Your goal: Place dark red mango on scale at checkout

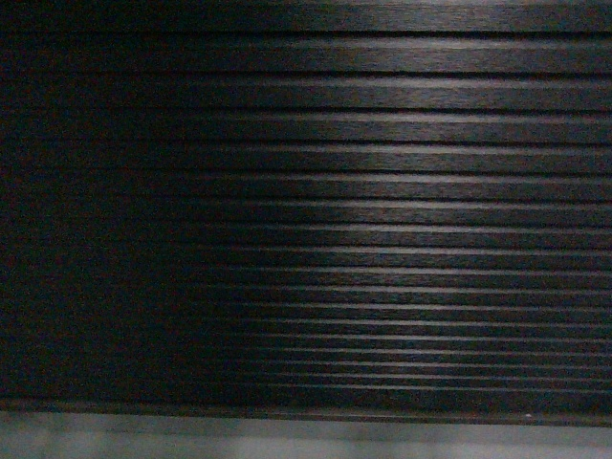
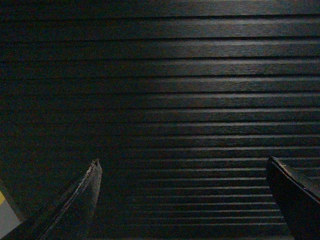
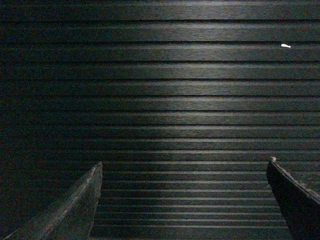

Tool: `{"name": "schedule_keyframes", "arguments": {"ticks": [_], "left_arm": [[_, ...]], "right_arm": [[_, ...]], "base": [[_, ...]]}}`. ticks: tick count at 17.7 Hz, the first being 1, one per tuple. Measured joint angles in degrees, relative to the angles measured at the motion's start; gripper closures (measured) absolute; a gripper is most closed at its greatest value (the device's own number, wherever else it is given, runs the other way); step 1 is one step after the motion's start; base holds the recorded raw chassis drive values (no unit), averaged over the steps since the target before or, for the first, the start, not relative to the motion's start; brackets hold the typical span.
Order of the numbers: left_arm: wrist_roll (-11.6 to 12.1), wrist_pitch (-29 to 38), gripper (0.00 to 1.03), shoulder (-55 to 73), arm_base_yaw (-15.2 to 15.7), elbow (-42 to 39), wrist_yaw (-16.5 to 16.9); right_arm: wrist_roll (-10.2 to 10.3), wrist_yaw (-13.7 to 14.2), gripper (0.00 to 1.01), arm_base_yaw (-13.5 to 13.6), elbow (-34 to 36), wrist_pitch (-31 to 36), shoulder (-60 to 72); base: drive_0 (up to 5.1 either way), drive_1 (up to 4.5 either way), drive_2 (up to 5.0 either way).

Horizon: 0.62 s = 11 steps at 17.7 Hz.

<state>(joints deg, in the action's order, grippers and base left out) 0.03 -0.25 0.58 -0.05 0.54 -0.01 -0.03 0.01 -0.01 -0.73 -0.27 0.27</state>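
Note:
The checkout [image 1: 382, 191] fills the head view with its dark front of horizontal ribbed slats; the same slats [image 2: 165, 90] fill the left wrist view and the right wrist view [image 3: 165, 90]. My left gripper [image 2: 183, 161] is open, its two dark fingers wide apart with only slats between them. My right gripper [image 3: 184, 162] is open too, with nothing between its fingers. The dark red mango and the scale are out of view. Neither arm shows in the head view.
A strip of grey floor [image 1: 306, 440] runs along the bottom of the head view under the counter front. A bit of grey floor with a yellow mark [image 2: 4, 215] shows at the lower left of the left wrist view.

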Motion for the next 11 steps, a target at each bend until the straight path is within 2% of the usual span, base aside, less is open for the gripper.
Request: {"name": "schedule_keyframes", "arguments": {"ticks": [11], "left_arm": [[0.0,0.0,0.05,0.0,0.0,0.0,0.0]], "right_arm": [[0.0,0.0,0.03,0.0,0.0,0.0,0.0]], "base": [[0.0,0.00,0.0]]}}
